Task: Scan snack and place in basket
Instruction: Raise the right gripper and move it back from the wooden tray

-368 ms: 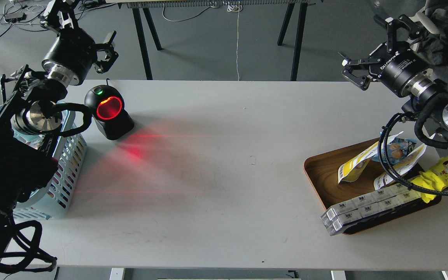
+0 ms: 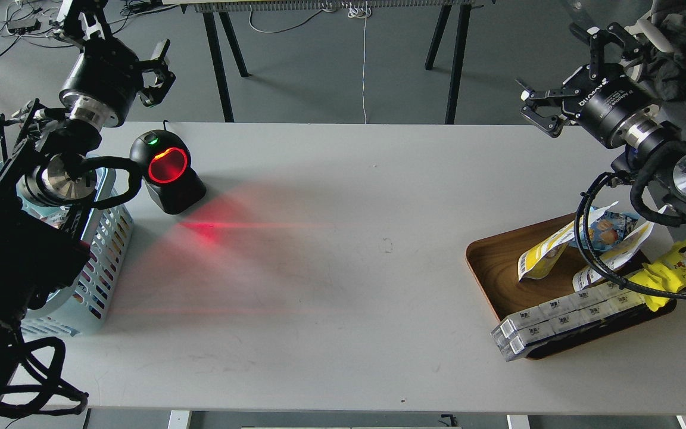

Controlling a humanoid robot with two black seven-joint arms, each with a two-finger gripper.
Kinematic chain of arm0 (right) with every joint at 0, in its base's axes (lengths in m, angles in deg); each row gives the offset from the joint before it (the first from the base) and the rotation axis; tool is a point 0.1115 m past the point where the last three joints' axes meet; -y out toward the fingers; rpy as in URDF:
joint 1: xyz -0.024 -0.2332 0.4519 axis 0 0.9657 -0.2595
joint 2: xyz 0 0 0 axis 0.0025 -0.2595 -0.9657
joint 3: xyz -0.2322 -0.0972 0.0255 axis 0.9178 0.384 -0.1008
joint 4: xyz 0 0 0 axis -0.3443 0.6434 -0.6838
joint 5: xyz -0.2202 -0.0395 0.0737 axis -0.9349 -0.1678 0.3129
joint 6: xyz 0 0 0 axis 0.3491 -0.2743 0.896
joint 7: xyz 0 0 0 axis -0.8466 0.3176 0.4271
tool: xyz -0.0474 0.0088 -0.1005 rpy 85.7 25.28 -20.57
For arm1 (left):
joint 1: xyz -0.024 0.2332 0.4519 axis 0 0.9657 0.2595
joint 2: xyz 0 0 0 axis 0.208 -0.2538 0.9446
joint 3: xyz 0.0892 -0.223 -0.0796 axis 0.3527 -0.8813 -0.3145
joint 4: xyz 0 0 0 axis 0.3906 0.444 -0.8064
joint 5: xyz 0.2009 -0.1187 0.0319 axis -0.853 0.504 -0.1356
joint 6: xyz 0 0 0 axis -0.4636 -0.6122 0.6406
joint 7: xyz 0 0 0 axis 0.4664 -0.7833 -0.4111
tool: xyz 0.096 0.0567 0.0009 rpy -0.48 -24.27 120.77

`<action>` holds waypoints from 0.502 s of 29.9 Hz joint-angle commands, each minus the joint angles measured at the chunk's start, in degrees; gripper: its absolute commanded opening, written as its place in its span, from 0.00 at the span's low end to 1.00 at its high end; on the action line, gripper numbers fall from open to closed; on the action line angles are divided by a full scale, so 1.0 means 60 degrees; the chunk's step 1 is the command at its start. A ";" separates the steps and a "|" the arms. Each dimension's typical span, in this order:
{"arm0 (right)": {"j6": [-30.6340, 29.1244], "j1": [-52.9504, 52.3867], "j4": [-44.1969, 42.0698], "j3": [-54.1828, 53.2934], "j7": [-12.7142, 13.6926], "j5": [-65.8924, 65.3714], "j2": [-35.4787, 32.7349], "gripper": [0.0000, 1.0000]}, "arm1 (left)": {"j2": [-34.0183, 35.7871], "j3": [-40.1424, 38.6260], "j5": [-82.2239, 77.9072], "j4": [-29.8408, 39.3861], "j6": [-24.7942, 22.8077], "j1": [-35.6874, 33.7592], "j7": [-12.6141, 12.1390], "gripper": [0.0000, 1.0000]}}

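Note:
Two white-and-yellow snack pouches lean in the brown wooden tray (image 2: 492,262) at the right; the nearer-left one (image 2: 540,255) shows best, the other (image 2: 616,255) lies partly behind my arm's cable. The light blue basket (image 2: 105,244) stands at the table's left edge, mostly hidden by my left arm. My left gripper (image 2: 121,37) is open and empty, raised above and behind the basket and scanner. My right gripper (image 2: 560,74) is open and empty, held high beyond the table's far right edge, well above the tray.
A black barcode scanner (image 2: 167,173) with a glowing red window stands beside the basket and throws red light across the table. The tray also holds a small blue bag (image 2: 608,229), a bright-yellow cartoon-face pack (image 2: 676,265) and long white boxes (image 2: 563,316).

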 commanded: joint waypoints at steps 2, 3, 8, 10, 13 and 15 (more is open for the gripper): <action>-0.0027 0.0026 0.0002 0.0046 -0.0029 -0.0107 0.0017 0.99 | 0.0021 0.0127 -0.0022 -0.0012 -0.0011 -0.0001 -0.0040 1.00; -0.0027 0.0026 0.0002 0.0046 -0.0029 -0.0180 0.0017 0.99 | 0.0021 0.0244 -0.0022 -0.0012 -0.0026 -0.0001 -0.0026 1.00; -0.0042 0.0026 0.0017 0.0105 -0.0029 -0.0430 0.0017 0.99 | 0.0065 0.0480 -0.0037 0.0017 -0.0026 -0.0016 0.0062 1.00; -0.0027 0.0040 0.0002 0.0119 -0.0043 -0.0430 0.0017 0.99 | 0.0051 0.0465 -0.0037 0.0018 -0.0026 -0.0016 0.0092 1.00; -0.0013 0.0026 0.0002 0.0163 -0.0044 -0.0430 0.0017 0.99 | 0.0065 0.0465 -0.0037 0.0091 -0.0012 -0.0016 0.0092 1.00; -0.0013 0.0026 0.0002 0.0178 -0.0044 -0.0445 0.0003 0.99 | 0.0065 0.0480 -0.0037 0.0105 -0.0012 -0.0016 0.0092 1.00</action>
